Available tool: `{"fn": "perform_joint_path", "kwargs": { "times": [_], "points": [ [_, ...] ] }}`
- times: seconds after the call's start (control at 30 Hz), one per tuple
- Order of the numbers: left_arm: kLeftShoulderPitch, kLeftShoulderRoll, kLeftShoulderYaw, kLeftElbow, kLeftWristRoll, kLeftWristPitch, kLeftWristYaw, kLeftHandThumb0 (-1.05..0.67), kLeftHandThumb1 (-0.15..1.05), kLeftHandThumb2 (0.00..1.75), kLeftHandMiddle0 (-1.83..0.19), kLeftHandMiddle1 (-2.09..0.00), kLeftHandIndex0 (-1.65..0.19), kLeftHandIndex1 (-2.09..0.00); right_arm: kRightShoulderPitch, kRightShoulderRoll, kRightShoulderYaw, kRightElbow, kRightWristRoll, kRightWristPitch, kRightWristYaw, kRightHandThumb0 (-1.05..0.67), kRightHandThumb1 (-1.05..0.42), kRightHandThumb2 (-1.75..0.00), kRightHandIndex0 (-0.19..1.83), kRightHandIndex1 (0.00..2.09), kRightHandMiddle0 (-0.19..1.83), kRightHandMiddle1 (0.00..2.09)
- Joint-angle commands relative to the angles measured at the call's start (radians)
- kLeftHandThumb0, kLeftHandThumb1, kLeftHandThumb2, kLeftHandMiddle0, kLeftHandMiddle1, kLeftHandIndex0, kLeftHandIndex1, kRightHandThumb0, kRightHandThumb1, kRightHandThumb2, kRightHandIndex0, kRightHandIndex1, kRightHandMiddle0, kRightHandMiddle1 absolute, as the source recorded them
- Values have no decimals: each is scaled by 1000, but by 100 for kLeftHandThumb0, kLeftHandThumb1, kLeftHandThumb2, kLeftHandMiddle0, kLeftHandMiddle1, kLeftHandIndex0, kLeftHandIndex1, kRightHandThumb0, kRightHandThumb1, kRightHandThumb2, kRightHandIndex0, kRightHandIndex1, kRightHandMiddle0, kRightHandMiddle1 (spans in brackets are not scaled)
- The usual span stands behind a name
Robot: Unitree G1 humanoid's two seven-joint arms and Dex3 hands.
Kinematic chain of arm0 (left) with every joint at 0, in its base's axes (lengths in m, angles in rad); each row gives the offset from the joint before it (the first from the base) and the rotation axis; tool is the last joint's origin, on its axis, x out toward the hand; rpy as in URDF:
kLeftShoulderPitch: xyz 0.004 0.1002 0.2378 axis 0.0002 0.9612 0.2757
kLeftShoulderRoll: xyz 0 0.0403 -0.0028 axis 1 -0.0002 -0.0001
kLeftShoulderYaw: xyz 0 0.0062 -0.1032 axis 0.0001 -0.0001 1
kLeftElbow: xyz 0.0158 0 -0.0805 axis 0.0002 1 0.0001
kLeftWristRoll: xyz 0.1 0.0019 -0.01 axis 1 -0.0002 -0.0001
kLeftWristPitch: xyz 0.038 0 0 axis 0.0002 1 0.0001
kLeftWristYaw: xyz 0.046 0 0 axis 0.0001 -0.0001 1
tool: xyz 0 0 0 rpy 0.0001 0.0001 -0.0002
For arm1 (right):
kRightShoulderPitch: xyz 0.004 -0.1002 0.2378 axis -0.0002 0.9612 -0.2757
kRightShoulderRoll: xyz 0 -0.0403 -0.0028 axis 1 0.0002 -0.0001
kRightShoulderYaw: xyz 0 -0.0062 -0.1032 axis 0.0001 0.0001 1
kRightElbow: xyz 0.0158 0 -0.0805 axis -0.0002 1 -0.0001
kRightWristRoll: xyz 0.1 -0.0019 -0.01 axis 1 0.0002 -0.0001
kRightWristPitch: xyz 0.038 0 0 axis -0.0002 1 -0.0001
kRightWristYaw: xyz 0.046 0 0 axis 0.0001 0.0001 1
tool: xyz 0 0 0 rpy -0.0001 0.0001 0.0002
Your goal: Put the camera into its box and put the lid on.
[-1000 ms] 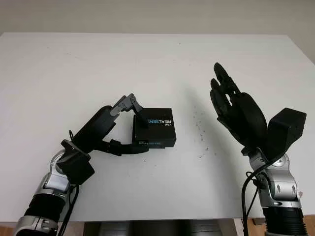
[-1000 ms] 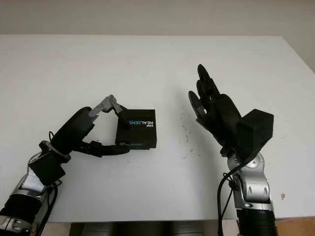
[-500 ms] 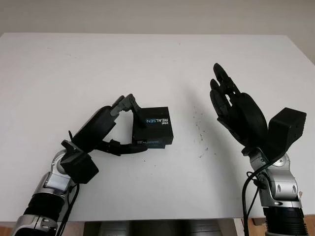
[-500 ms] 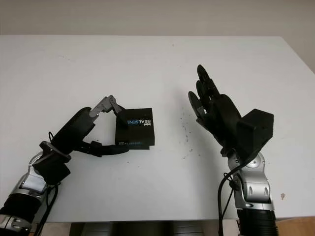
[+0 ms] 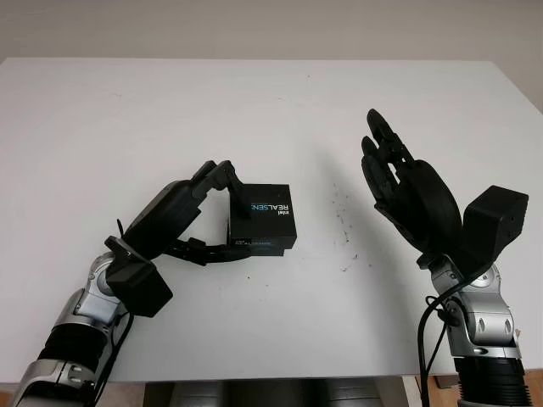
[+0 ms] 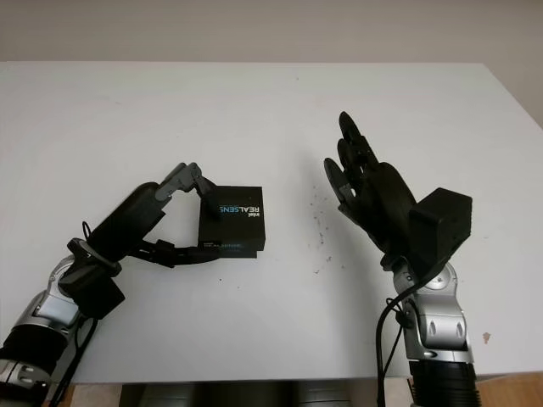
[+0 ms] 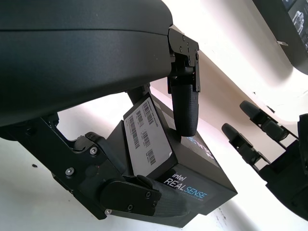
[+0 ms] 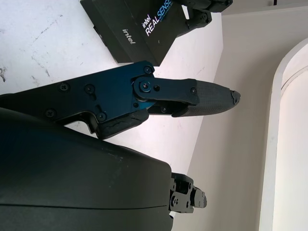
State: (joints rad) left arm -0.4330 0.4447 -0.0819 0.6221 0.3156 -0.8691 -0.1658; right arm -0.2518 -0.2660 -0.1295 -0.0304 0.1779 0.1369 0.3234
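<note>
Black box [image 5: 263,220] with its lid on, now nudged a little further left on the white table [image 5: 271,110] – gripped by the left hand [image 5: 197,222], right hand [image 5: 405,193] raised open well apart – closing not quite done, lid still to be pressed down.

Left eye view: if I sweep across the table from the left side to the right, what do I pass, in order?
Left hand gripping the black box → black box with its lid on → scattered dark specks on the white table → right hand, open and raised above the table.
</note>
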Motion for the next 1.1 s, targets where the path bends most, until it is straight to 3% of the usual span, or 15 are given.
{"fn": "perform_joint_path", "kwargs": {
  "times": [0.0,0.4,0.67,1.07],
  "points": [
    [-3,26,-5,36,8,1,3,-29,91,74,-37,-209,-36,-191,0,-11,-7,-11,6,-5,3,-76,-105,-45,-13,6,-13,6],
    [-22,39,-10,75,-7,-9,1,-26,92,72,-43,-209,-36,-191,2,-14,-10,-7,9,-8,8,-76,-105,-45,-14,5,-13,6],
    [-40,35,0,135,-63,2,-26,-21,85,84,-48,-209,-38,-196,-1,-15,-9,-9,8,1,2,-76,-105,-44,-12,6,-12,6],
    [-45,51,1,193,-53,-7,-10,-23,85,83,-40,-209,-34,-199,-7,-18,-7,-4,6,1,4,-76,-105,-43,-13,6,-12,6]
  ]
}}
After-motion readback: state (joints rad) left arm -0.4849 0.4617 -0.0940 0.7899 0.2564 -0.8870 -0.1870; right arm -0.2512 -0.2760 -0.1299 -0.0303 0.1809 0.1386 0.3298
